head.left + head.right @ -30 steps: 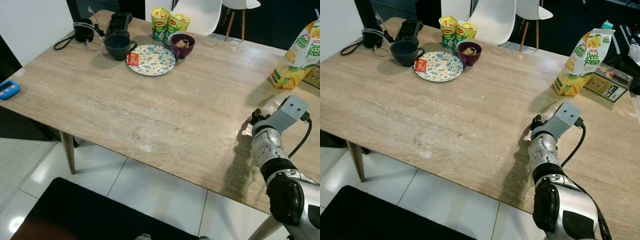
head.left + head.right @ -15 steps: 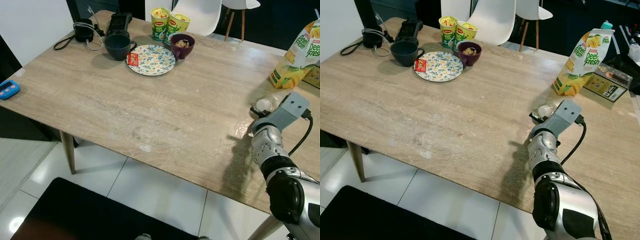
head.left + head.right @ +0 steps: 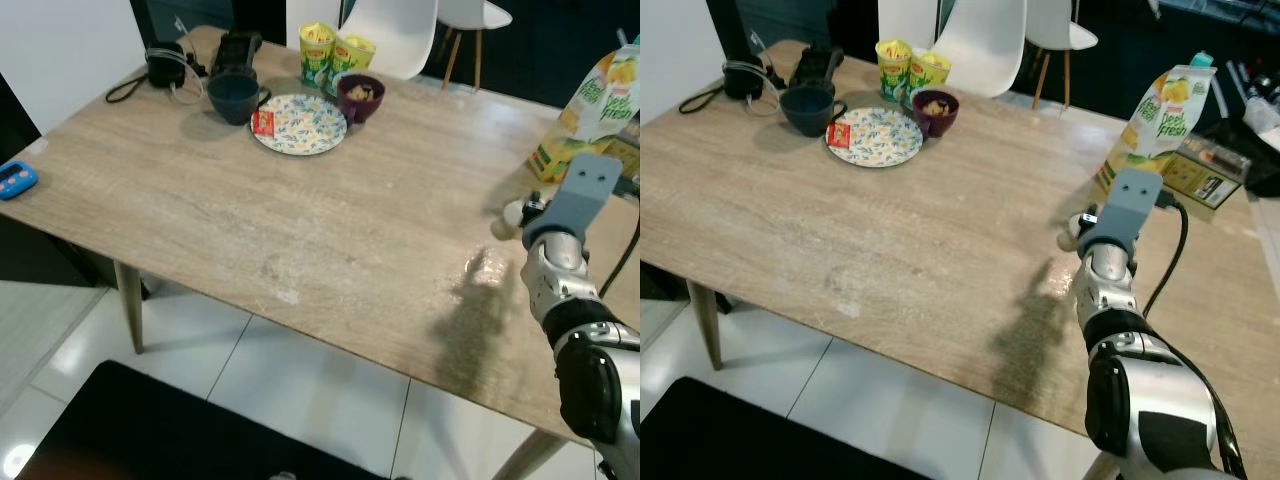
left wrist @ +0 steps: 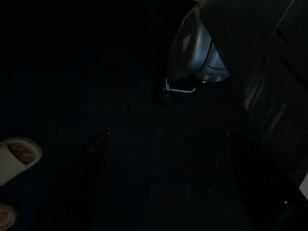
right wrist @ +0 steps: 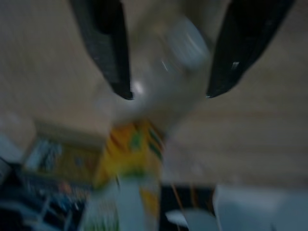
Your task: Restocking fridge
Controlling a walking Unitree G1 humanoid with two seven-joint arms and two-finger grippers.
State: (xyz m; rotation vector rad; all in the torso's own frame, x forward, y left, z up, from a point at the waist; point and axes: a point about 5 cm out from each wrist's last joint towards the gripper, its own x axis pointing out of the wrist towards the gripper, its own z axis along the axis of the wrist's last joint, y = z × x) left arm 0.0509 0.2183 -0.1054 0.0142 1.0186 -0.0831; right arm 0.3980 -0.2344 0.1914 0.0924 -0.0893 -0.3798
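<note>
A yellow and green juice carton [image 3: 592, 112] stands upright at the far right of the wooden table [image 3: 300, 230]. My right gripper [image 3: 516, 212] hovers above the tabletop a short way in front of the carton, on its near left. In the right wrist view its two black fingers [image 5: 108, 45] stand open, apart from the carton [image 5: 130, 159] ahead of them. Between them lies a pale blurred patch that I cannot identify. The left wrist view is very dark, with my left arm hanging low beside my own silver body [image 4: 197, 53].
At the table's far end sit a patterned plate [image 3: 298, 122], a dark mug [image 3: 233, 95], a purple bowl [image 3: 359, 92] and two noodle cups [image 3: 320, 45]. A flat box [image 3: 1203, 178] lies beside the carton. White chairs stand behind. A person's sandalled foot [image 4: 14, 154] is on the floor.
My right arm has risen and swung forward and right, closer to the juice carton. The head camera has shifted slightly.
</note>
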